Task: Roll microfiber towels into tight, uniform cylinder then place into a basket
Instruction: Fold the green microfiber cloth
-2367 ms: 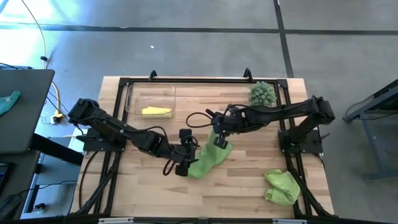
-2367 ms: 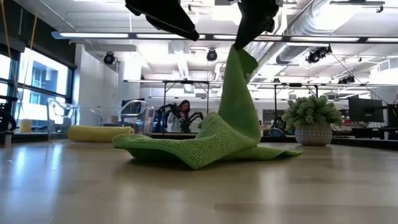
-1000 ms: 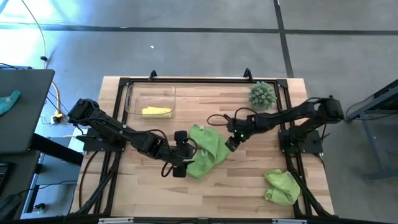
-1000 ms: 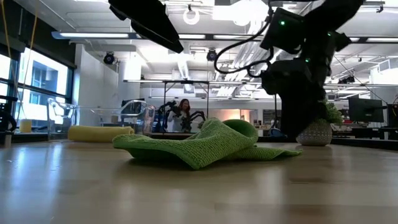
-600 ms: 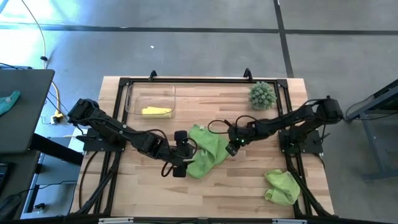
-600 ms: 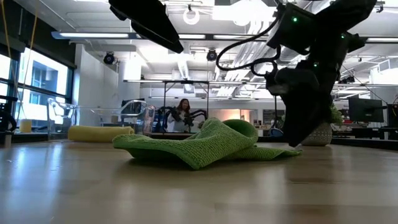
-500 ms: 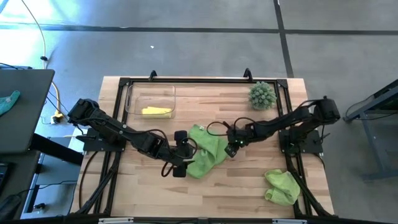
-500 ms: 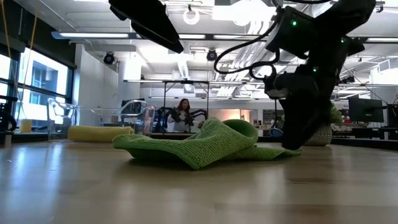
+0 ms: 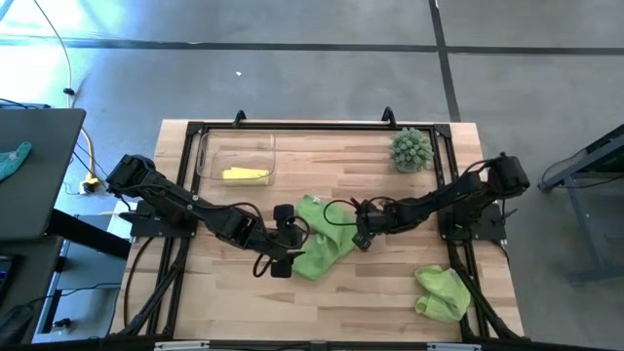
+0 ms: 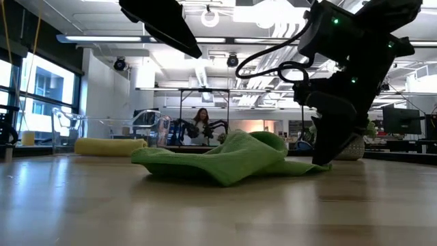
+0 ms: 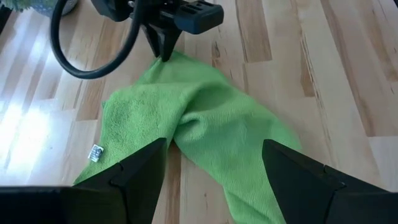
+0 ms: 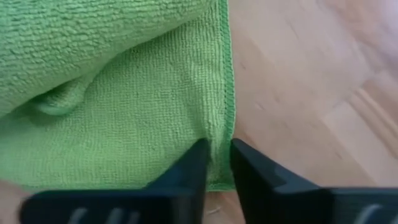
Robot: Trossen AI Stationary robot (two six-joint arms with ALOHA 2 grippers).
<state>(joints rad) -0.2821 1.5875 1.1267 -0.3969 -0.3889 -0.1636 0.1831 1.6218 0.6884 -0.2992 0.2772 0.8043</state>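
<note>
Right tool (image 12: 216,163) narrow, closing around edge of green towel (image 12: 112,93); left tool (image 11: 214,163) wide, holding nothing, above towel.

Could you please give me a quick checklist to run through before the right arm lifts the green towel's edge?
1. Right gripper closed on the hem of the green towel: not yet, fingers still closing around the edge.
2. Left gripper open, above the towel: ok.
3. Towel spread flat for rolling: not ok, bunched and folded.
4. Basket has room: ok, only the yellow towel inside.
5. Second green towel clear of both arms: ok.
</note>
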